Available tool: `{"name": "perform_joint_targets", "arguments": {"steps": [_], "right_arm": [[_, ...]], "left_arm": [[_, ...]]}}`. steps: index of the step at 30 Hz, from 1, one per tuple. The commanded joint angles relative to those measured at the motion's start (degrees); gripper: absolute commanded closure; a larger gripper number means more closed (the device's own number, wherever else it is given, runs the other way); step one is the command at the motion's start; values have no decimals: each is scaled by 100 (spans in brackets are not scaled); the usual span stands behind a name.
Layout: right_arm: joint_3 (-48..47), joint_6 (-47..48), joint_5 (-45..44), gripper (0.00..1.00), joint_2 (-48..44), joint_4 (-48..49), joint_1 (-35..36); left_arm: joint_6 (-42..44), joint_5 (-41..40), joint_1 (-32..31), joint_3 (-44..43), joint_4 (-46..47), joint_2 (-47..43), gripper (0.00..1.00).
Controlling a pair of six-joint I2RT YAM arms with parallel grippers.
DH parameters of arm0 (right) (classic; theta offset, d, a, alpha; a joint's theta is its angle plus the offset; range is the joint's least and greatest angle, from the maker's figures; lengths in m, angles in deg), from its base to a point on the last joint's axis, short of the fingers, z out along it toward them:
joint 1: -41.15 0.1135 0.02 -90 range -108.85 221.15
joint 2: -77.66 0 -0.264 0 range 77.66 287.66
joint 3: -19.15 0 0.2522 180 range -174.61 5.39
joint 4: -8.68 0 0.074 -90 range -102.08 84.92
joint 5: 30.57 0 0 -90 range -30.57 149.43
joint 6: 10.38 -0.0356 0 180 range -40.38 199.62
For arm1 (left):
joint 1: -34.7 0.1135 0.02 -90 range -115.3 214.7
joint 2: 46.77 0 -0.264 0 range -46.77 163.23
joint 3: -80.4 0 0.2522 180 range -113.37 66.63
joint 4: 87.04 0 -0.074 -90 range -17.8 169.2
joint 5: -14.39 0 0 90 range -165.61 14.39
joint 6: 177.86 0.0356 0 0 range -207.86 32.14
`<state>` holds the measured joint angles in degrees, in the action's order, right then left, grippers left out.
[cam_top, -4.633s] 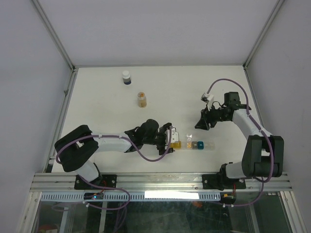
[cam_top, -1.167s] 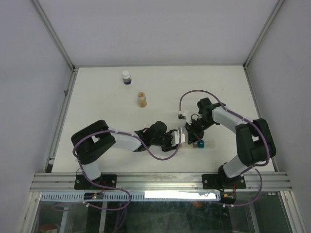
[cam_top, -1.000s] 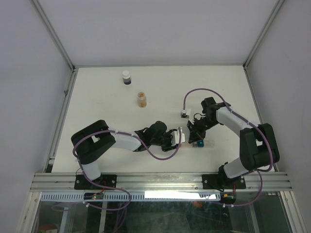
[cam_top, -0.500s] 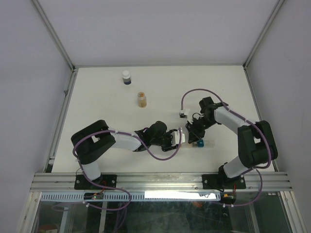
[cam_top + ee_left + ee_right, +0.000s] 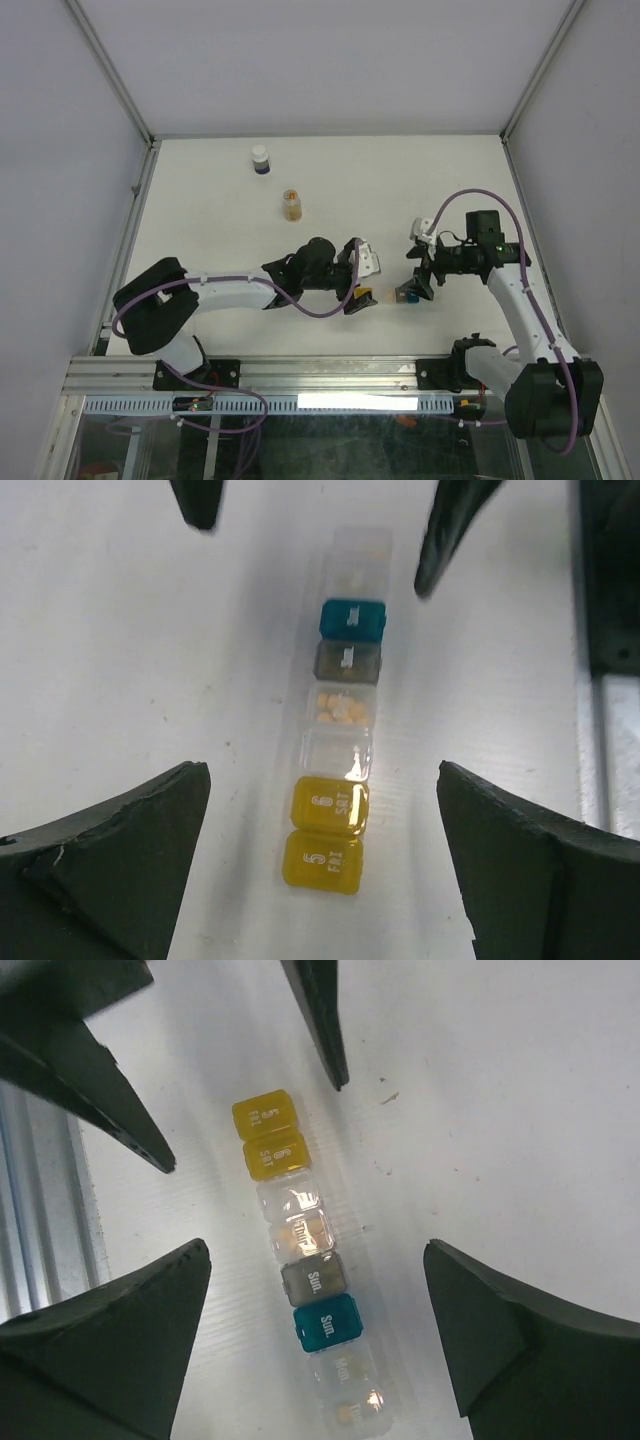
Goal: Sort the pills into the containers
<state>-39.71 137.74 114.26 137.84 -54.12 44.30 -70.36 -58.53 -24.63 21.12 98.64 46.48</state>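
The left claw point(image 5: 362, 278) and right claw point(image 5: 413, 274) have both sprung apart and risen a little, leaving the containers point(image 5: 338, 752) lying free at mid-frame; both claws are still over them.

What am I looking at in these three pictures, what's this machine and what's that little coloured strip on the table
The machine is a pair of robot arms, a left arm and a right arm, bolted at the near edge of a white table. The wide picture comes from a camera fixed above and behind them. The two close-ups come from a camera on each wrist, so the dark wedges at the bottom of each are that arm's own fingers.

The left gripper and the right gripper are both open and hold nothing. They face each other over a pill organizer, a strip of small day-labelled boxes: two yellow, several clear, one grey, one teal. One clear box shows small orange pills. Farther back stand an amber bottle and a white-capped bottle.
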Motion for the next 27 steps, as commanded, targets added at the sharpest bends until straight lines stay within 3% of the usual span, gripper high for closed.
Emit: {"name": "perform_joint_targets", "arguments": {"steps": [1, 6, 10, 16, 21, 25, 27], "right_arm": [[539, 1231, 492, 6, -520, 270, -53], [1070, 2206, 564, 1, -737, 263, -46], [1003, 2230, 308, 1, -481, 325, 38], [1113, 2091, -1052, 2, 146, 927, 656], [1139, 1785, -1690, 5, 535, 1249, 1100], [1181, 1539, -2134, 12, 801, 1502, 1322], [1110, 1445, -2213, 21, 1013, 1467, 1361]], "left_arm": [[-1182, 364, -30, 2, 405, -930, 1], [-2867, 739, 150, 1133, 1976, -1965, 1], [-3644, 327, 317, 1609, 2127, -2645, 1], [-3378, -242, 352, 1542, 873, -3545, 1], [-3095, -658, 360, 1460, 174, -4022, 1], [-2880, -865, 361, 1412, -89, -4163, 1], [-2779, -908, 361, 1384, -199, -4166, 1]]}}
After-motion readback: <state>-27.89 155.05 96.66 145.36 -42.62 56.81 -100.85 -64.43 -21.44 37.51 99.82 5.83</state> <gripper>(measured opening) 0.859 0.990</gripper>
